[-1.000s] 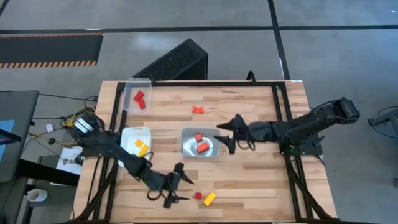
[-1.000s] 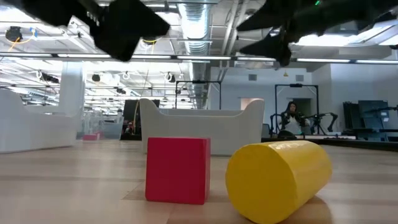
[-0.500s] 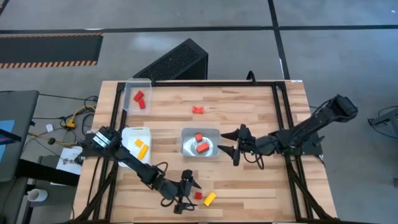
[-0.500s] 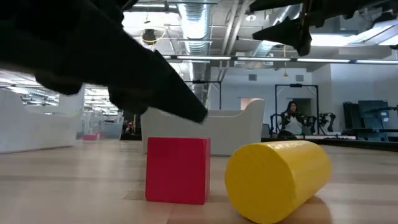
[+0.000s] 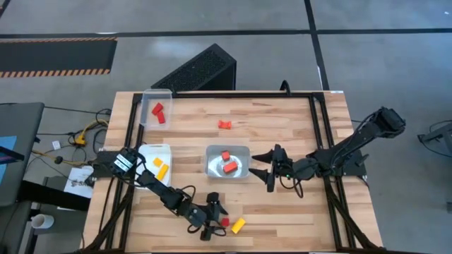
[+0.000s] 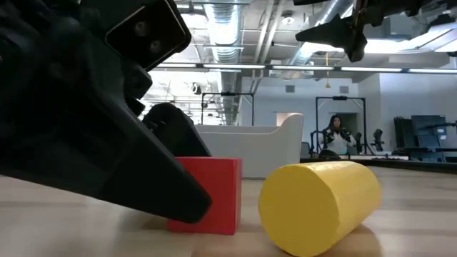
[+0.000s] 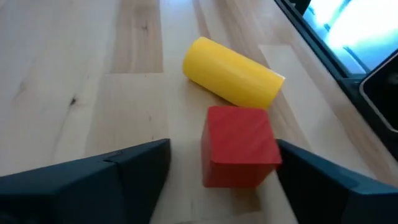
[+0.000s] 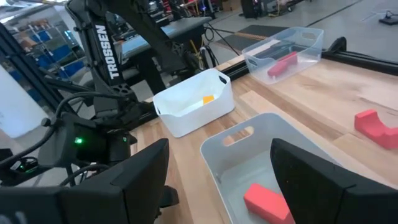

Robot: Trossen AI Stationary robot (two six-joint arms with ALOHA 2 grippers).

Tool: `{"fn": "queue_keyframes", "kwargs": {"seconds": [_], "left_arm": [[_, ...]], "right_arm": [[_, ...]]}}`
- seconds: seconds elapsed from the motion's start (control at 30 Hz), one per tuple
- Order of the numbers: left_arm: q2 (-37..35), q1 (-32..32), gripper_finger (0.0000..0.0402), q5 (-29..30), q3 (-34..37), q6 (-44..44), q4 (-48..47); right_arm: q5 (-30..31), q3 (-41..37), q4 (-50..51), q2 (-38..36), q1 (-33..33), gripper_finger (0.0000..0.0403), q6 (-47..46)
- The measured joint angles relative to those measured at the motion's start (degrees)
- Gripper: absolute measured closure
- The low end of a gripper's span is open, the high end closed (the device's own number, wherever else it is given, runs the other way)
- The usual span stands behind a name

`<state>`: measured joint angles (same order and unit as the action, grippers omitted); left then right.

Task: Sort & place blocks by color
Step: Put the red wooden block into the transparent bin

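Note:
A red cube block [image 7: 239, 146] lies on the wood table near its front edge, beside a yellow cylinder block [image 7: 231, 73]. My left gripper [image 7: 224, 149] is low over the table, open, with one finger on each side of the red cube [image 5: 224, 221]. In the low view its dark finger [image 6: 153, 189] stands in front of the cube [image 6: 218, 189]. My right gripper [image 5: 267, 171] hangs open above the table, just right of the middle tray [image 5: 227, 162], which holds red blocks. It touches nothing. My left gripper comes at the red cube slanting down from the table's left. One finger [image 7: 323, 177] stands right at the cube's side [image 7: 273, 149], and I cannot tell whether it touches. The other finger [image 7: 134, 165] is apart from the cube, which rests flat on the table.
A clear tray [image 5: 157, 107] with red blocks sits at the far left. A white tray [image 5: 154, 161] with yellow blocks [image 5: 161, 168] is on the left. A loose red block [image 5: 224, 124] lies toward the far side. The yellow cylinder [image 5: 238, 225] lies just right of the cube.
My left gripper has come down to the table and moved right, toward the red cube, so that its fingers now straddle it. My right gripper has swung toward the table's near edge, staying open. The blocks have not moved.

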<state>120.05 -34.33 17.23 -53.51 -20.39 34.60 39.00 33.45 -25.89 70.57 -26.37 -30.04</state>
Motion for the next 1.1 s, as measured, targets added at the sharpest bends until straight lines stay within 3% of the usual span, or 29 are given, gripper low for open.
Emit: {"fn": "queue_keyframes", "kwargs": {"seconds": [0.27,0.47,0.77,0.9,1.1], "left_arm": [[-0.8,0.5,0.0312,1.0,-0.1,1.3,-1.6],[-10.1,1.7,0.0307,-0.8,0.5,2.9,-5.6],[-31.6,3.9,0.0307,11.7,3.6,7.1,-31.1],[-40.5,8.3,0.0307,14.9,5.9,6.8,-37.4],[-49.7,18.4,0.0307,10.6,11.7,1.8,-38.9]], "right_arm": [[0.2,0.0,0.0,0.0,0.3,0.0101,0.0],[-0.1,0.0,0.1,0.0,-0.1,0.0101,0.0],[-0.1,0.0,3.1,0.0,-0.6,0.0101,0.1],[-0.1,0.0,3.4,0.0,0.1,0.0101,0.5],[-0.1,0.0,4.2,0.0,0.7,0.0101,1.0]]}}
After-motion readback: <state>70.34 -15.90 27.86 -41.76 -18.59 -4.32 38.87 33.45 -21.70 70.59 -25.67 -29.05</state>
